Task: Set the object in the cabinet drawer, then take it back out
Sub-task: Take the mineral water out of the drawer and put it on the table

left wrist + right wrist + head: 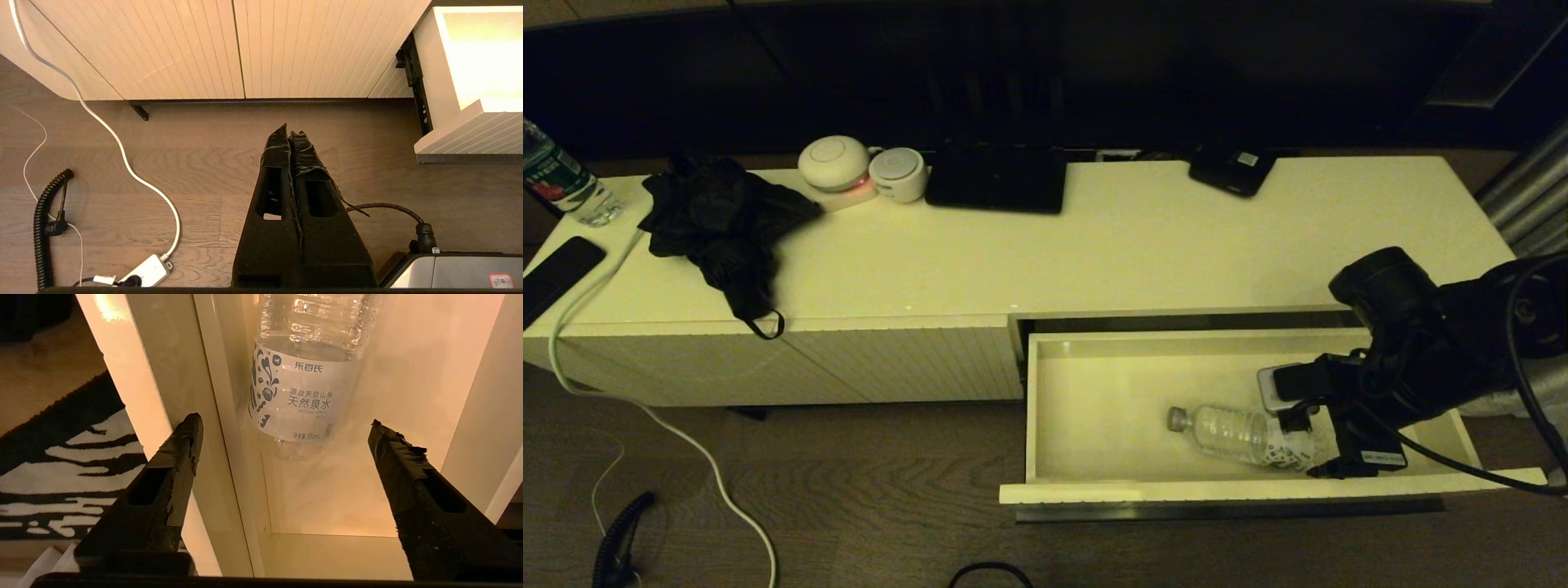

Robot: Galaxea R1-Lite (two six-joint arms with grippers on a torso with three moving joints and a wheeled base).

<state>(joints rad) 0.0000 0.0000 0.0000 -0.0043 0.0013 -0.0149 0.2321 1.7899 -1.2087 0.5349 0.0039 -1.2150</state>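
Observation:
The object, a clear water bottle [1241, 437] with a grey cap, lies on its side inside the open cabinet drawer [1217, 491], cap toward the left. My right gripper [1313, 441] hangs over the drawer's right part at the bottle's base end. In the right wrist view this gripper [284, 420] is open wide, and the labelled base of the bottle [302, 384] sits between the fingertips [190, 433], touching neither. My left gripper [290, 131] is shut and empty over the wooden floor, in front of the cabinet [204, 49].
On the cabinet top [1094, 245] lie a black cloth [719, 220], a second bottle with a green-and-red label [564, 184], a phone [556, 273], two white round devices [837, 163] and dark boxes [996, 180]. A white cable [645, 408] trails across the floor.

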